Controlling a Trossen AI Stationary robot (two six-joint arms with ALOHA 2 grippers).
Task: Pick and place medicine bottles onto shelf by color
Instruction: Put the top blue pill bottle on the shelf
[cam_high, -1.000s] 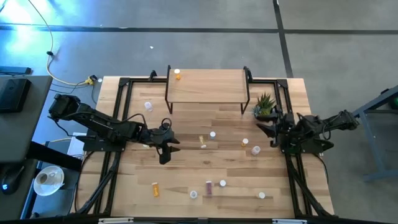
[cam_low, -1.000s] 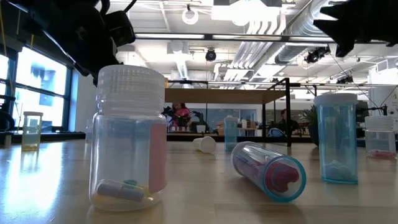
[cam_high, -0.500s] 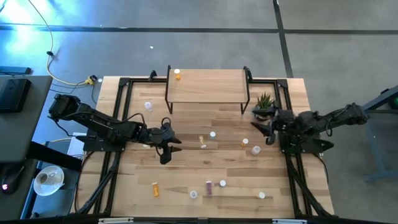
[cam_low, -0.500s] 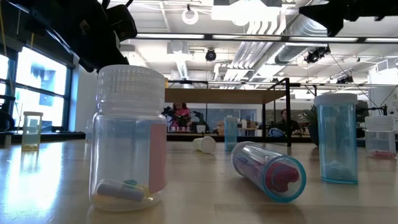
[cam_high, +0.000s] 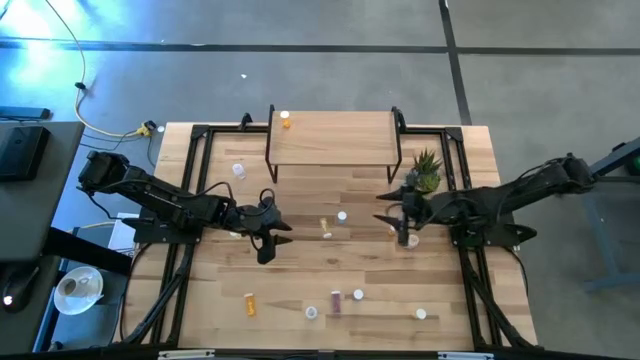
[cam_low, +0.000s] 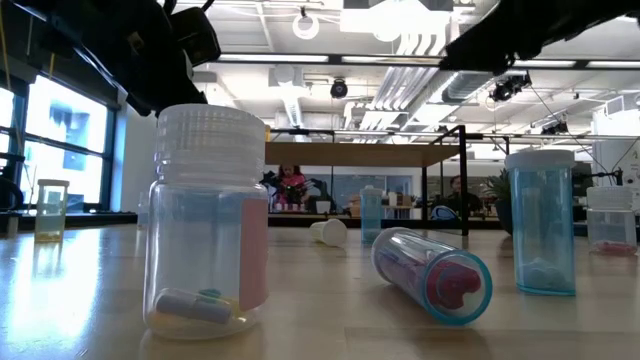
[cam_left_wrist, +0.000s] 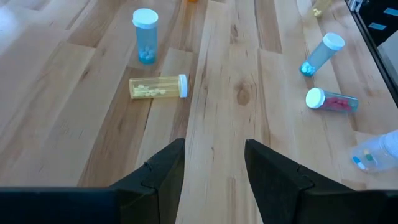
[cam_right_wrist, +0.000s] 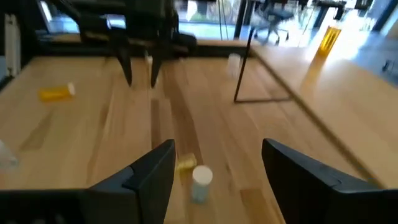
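Small white-capped medicine bottles lie scattered on the plank table: a yellow one (cam_high: 326, 229) and a white-capped one (cam_high: 342, 215) at the centre, and several more toward the near edge (cam_high: 336, 300). One orange bottle (cam_high: 286, 120) stands on the wooden shelf (cam_high: 330, 140) at the far side. My right gripper (cam_high: 394, 216) is open, reaching out over the table right of centre. Ahead of it, in the right wrist view, are a white-capped bottle (cam_right_wrist: 200, 182) and a yellow one (cam_right_wrist: 185, 164). My left gripper (cam_high: 265, 238) is open and empty, left of centre.
A small green potted plant (cam_high: 425, 170) stands by the shelf's right legs, just beyond my right arm. Black frame rails run along the table's left and right sides. The left wrist view shows an upright blue bottle (cam_left_wrist: 145, 43) and a lying yellow one (cam_left_wrist: 158, 87).
My right gripper has moved from the table's right edge near the plant toward the table's centre, out over the bottles, staying open. My left arm has kept still.
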